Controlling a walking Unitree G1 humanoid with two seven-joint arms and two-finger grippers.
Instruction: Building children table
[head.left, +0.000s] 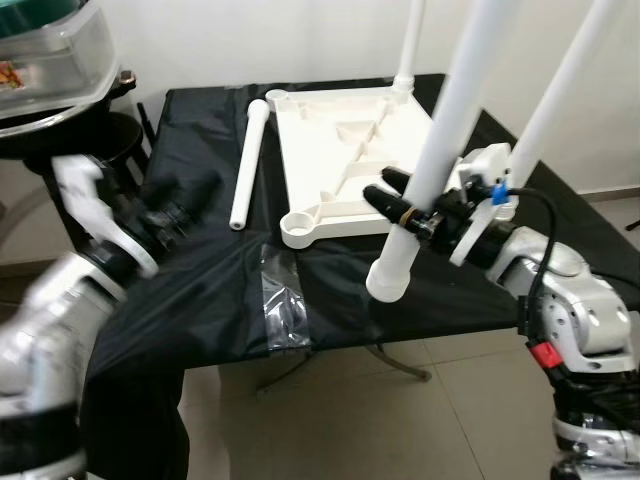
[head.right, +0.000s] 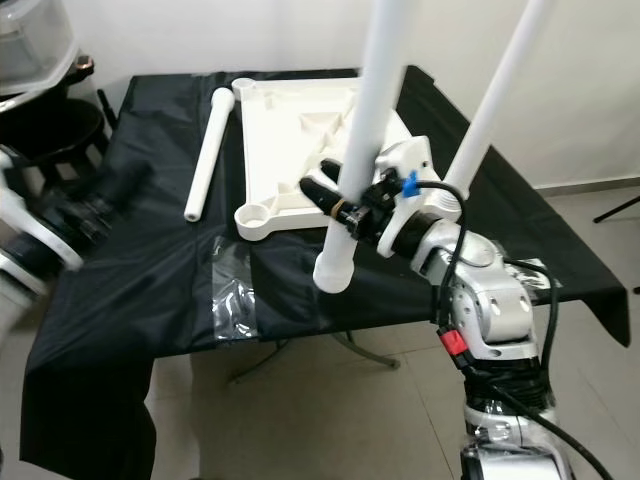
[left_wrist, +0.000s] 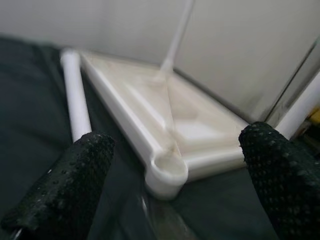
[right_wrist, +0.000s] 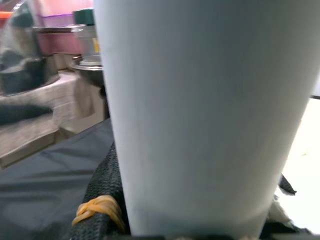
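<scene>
Right gripper (head.left: 408, 212) clamped on a white table leg (head.left: 440, 140), fingers pressed against its lower part just above the open bottom end, long axis tilted, running up and away out of the top of the head views. Empty corner socket (head.left: 298, 222) of the upturned white tabletop (head.left: 345, 165) lying just beyond and to the left of the gripper, near the held leg's bottom end but apart from it; leg end hanging off the tabletop's near edge, above the black cloth (head.left: 220, 290), so the judged next move calls for swinging the end over that socket and bringing the axis closer to upright. Left gripper (left_wrist: 172, 200) spread wide and holding nothing, pointed at the same socket from the opposite side, with a loose white leg (head.left: 249, 163) lying flat on the cloth ahead of it and to its left, long axis running away alongside the tabletop's left edge, touching or just beside it. Right arm clearly nearer for seating, since already carrying the part. Two more legs standing in the tabletop, one at the far corner (head.left: 408, 50), another (head.left: 560, 85) behind the right wrist. Left wrist view giving the socket's open round mouth and raised rim plainly; right wrist view taken up mostly by the held leg's white surface, plus a yellow band (right_wrist: 99, 210) on one black finger; head views alone giving the offset between leg end and socket.
</scene>
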